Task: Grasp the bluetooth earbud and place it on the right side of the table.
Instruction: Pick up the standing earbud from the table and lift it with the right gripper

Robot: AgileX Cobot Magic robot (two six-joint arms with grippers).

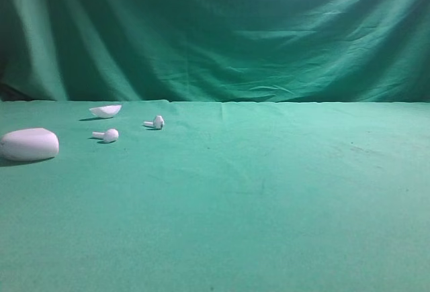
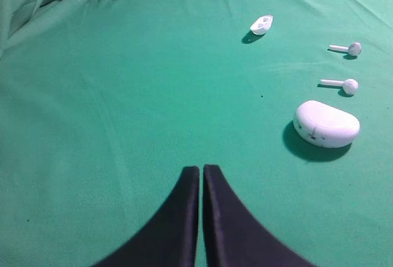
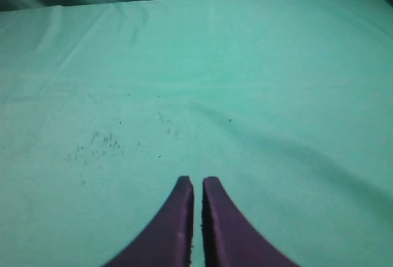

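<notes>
From above, 2 earbuds are lying far left on the table (image 1: 269, 198); I am targeting the earbud (image 1: 107, 135). My left gripper (image 2: 201, 170) is pressed together, needing spreading first. My right gripper (image 3: 198, 181) is pressed together too.

Ext high view: white oval case (image 1: 29, 144) cut off by left edge, its far end out of frame. Neither arm shows in this view.

Left wrist: left gripper (image 2: 201, 172) fingers run off bottom edge, only the tips visible, body out of frame. Markings on case (image 2: 326, 124) front too small to read. Half-shell lid (image 2: 262, 24) inside detail too small to tell.

Right wrist: right gripper (image 3: 198, 182) also cut by bottom edge, soft-focus. Dark specks on table (image 3: 98, 141) too small to ID.
</notes>
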